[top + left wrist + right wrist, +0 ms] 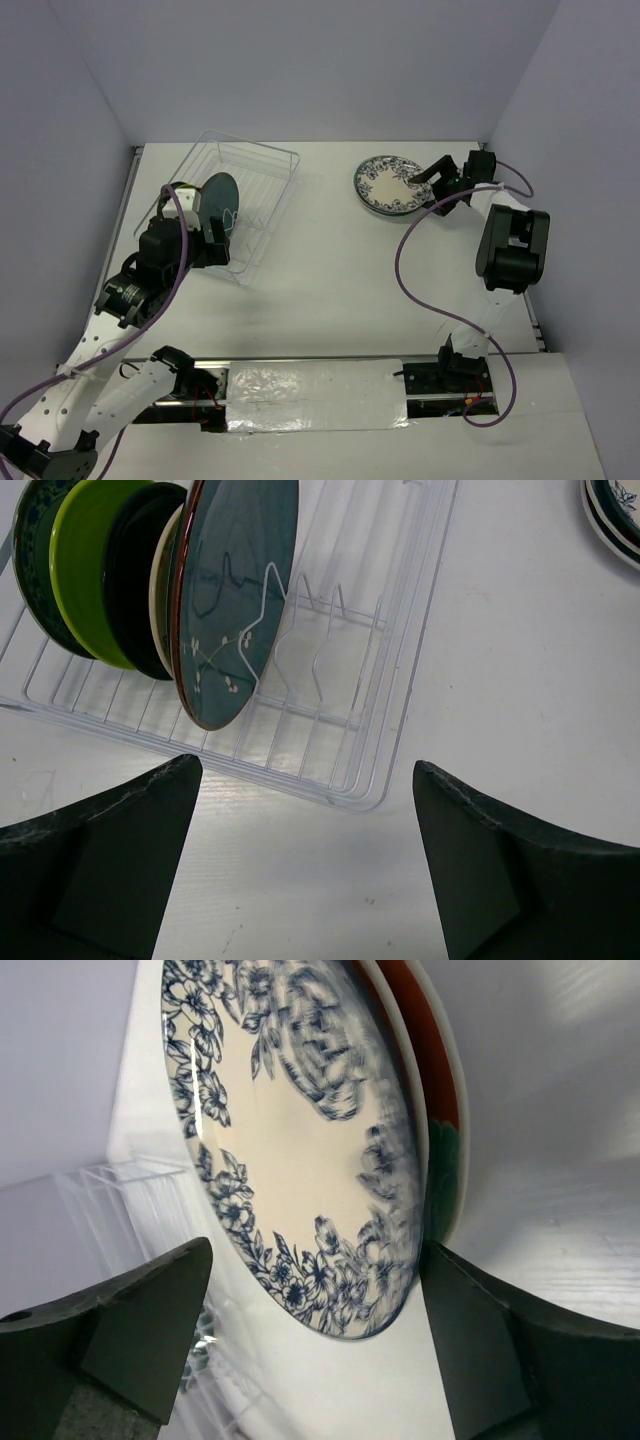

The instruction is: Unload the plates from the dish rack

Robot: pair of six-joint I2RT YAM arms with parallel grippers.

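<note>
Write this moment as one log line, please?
right pincer open around blue plate on red plate | left pincer open facing rack | rack holds plates

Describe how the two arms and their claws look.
Both arms are built alike: boxy black joint housings joined by white segments. A purple cable trails along the left arm, and another loops beside the right arm. The left claw and right claw each have two matte black, wedge-shaped fingers tapering to blunt tips. No markings show on the fingers.
</note>
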